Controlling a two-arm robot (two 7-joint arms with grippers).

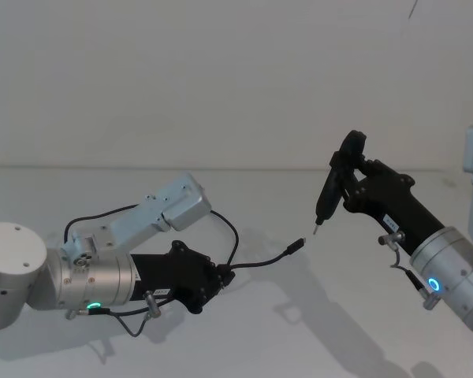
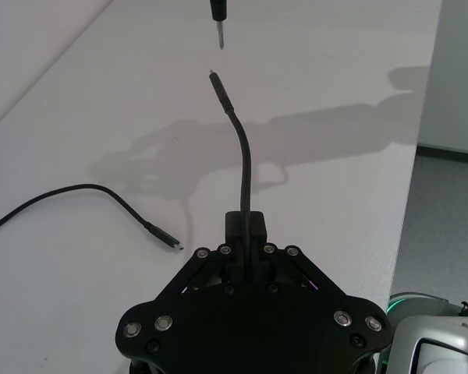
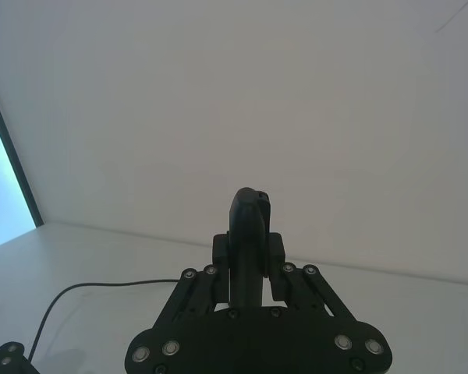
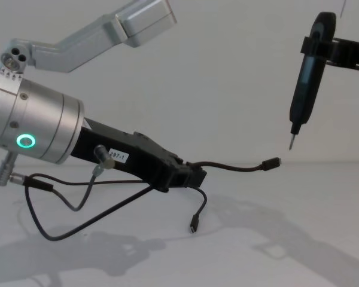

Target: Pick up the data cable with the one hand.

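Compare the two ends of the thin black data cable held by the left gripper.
One plug end of the thin black data cable sticks out forward from the left gripper, raised toward the pen-shaped tool's metal tip. The other plug end hangs down below the shut jaws. Both are small flat black plugs.

A white counter (image 1: 244, 331) spreads under even light and carries soft grey shadows. Behind the counter rises a plain white wall (image 1: 221, 71). Beyond the counter's near edge, a grey floor (image 2: 444, 234) lies lower down. Beside the wall, a pale blue pane (image 3: 4, 202) stands behind a dark frame.
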